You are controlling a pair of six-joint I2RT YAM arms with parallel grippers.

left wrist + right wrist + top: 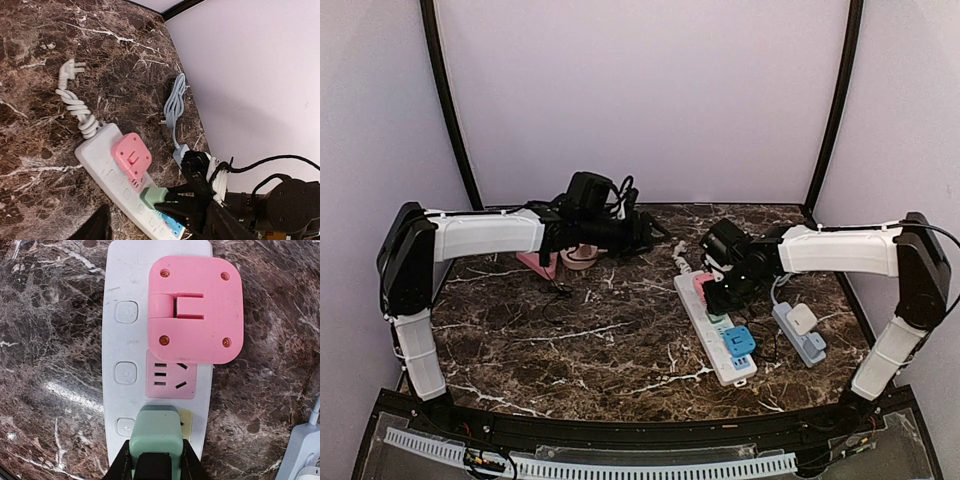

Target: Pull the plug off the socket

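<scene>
Closest to the right wrist camera sits the mint-green plug [156,432], and the right gripper [156,460] has its jaws closed on the plug's two flat sides, low against the white power strip [125,340]. That plug is seated in the strip between a pink square adapter [195,310] and a blue plug [738,342]. The strip lies on the right half of the marble surface [570,330], running from the middle toward the near right corner. We judge the plug light, rigid and smooth-skinned, so the grip could slide if we pull at an angle. The flat sides are the place to hold, and the pull should go straight out along the pins. The strip looks light too. Its knotted white cord [80,112] lies loose on the surface, so nothing anchors it and it may lift with the plug unless pressed down. The left gripper [642,235] hangs over the far middle of the surface, apart from the strip; its jaws are a little over half open, and we cannot tell whether they are moving. We see no bin or tray. Only the sockets hold things, and one pink-faced socket [170,375] sits bare between adapter and green plug. A grey strip [798,335] near the right edge carries a white adapter [803,318].
</scene>
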